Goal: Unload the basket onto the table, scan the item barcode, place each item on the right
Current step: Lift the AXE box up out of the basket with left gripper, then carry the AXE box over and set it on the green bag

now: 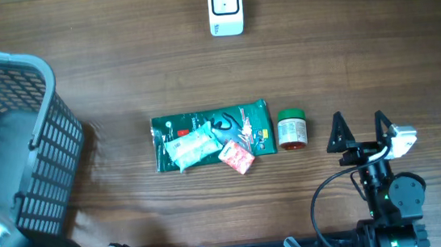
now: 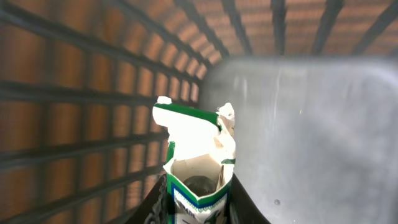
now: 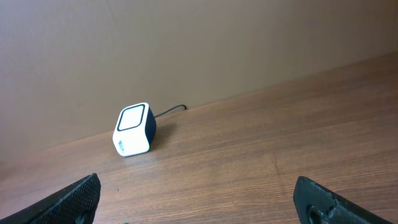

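While it is held well above the floor of the grey plastic mesh basket, the one white-and-green printed packet is clamped by the left gripper, whose dark fingers press against its two sides at the bottom of the left wrist view. Its long axis runs straight out from the gripper. The near end is between the fingers, and the crumpled white far end points towards the corner where the slatted wall meets the smooth grey floor. The packet's broad face is turned to the camera; no barcode can be made out on it.

That single basket stands at the left end of the brown wooden table, with the left arm reaching over it.

Near the table's middle lie four more items. One is a flat dark green foil packet with its long axis left to right. Another is a pale white-green packet resting on top of it, and a small red-and-pink sachet overlaps its near edge. An upright little jar with a green lid stands just beside the foil packet's right end.

One white cube-shaped barcode scanner stands at the far edge, well apart from the items, its cable leading away behind it.

At the near right, the right gripper hangs over bare wood with its two black fingers spread wide, holding nothing.
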Tool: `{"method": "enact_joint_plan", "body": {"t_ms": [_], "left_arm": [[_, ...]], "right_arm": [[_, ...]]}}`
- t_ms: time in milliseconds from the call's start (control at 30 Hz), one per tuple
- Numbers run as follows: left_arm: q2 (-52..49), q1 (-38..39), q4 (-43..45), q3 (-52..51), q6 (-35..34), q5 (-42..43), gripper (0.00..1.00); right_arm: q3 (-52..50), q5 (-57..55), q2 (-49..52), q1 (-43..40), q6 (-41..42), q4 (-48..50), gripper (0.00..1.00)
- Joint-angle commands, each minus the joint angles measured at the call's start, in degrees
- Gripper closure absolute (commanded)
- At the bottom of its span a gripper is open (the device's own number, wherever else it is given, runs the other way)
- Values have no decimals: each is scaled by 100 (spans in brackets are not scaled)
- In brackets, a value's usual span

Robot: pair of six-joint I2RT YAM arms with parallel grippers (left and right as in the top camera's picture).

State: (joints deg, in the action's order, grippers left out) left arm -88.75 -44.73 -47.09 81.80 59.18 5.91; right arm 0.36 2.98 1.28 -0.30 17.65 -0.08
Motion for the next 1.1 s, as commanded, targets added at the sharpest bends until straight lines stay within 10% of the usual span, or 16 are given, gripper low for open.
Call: {"method": "enact_joint_plan", "body": {"t_ms": [0,233,600,1067], "left_arm": [[968,26,-2,101,-155,796,84],[2326,706,125,101,-264,3530,86],[1182,4922,35,98,-306,3580,85],[-1770,7591,249,98,-304,2798,86]], "right_arm": [[-7,48,2,11,-76,13,0],[-7,48,2,11,-76,13,0],[-7,48,2,11,-76,11,0],[-7,48,2,11,-74,11,0]]}}
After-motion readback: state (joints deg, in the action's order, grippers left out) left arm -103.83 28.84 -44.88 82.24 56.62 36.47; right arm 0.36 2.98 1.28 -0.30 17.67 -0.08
